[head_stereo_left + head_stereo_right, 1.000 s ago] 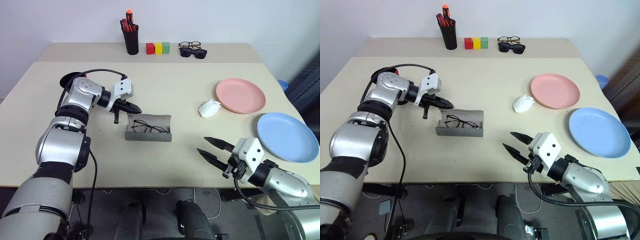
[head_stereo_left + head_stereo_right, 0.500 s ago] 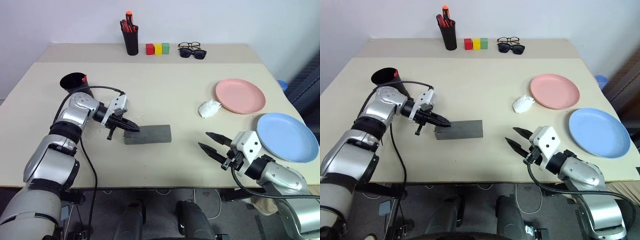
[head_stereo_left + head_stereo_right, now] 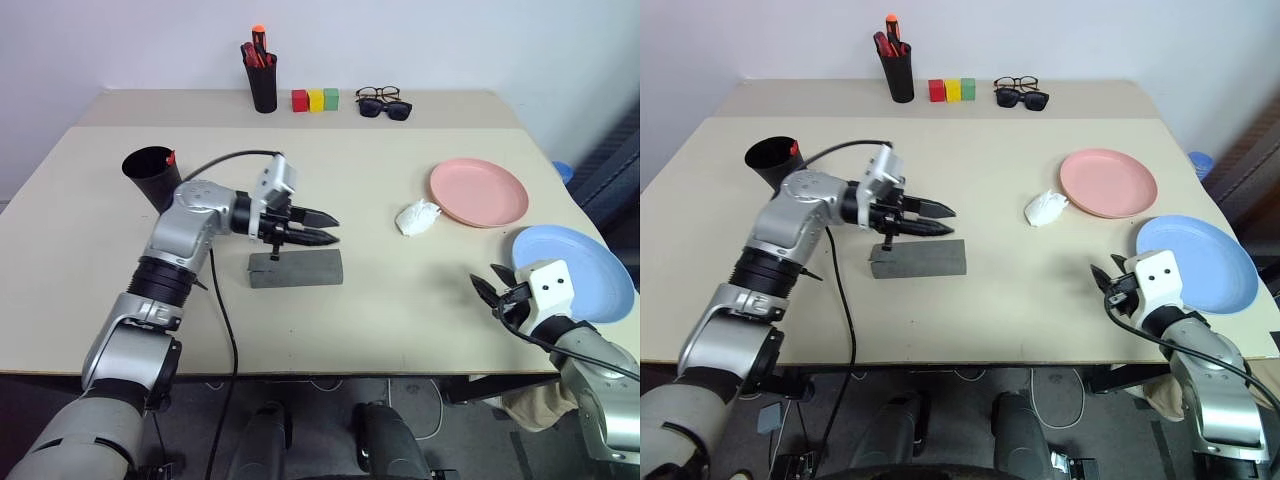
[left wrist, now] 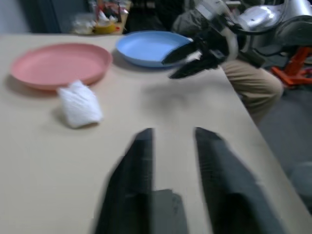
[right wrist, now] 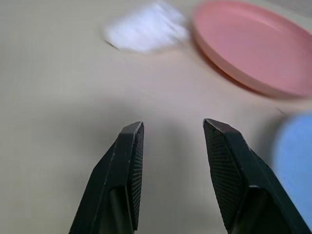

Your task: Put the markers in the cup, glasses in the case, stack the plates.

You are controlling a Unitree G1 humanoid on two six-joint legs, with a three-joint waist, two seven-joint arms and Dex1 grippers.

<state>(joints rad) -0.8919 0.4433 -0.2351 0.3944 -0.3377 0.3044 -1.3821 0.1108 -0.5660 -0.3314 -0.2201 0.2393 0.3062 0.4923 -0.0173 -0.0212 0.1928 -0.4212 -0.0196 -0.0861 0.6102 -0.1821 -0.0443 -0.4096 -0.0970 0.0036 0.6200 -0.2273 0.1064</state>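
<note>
I am looking down at the beige tabletop (image 3: pixel 400 320). The grey felt-like rectangular glasses case (image 3: pixel 296 268) is lying shut near the middle, so I cannot see whether anything is sitting inside it. My left gripper (image 3: pixel 322 228) is hovering just above the case's far edge, its 2 fingers standing apart with nothing between them. The wide tapered matte black plastic cup (image 3: pixel 150 176) is standing at the left, with a red marker tip (image 3: pixel 170 157) showing at its rim; I cannot tell what else is sitting in it. At the right, the round salmon pink plastic plate (image 3: pixel 480 192) and the round light blue plastic plate (image 3: pixel 574 272) are lying side by side, both bare. A crumpled white tissue (image 3: pixel 417 216) is lying just beside the pink plate. My right gripper (image 3: pixel 493 288) is hanging beside the blue plate's near edge, fingers apart and empty.
</note>
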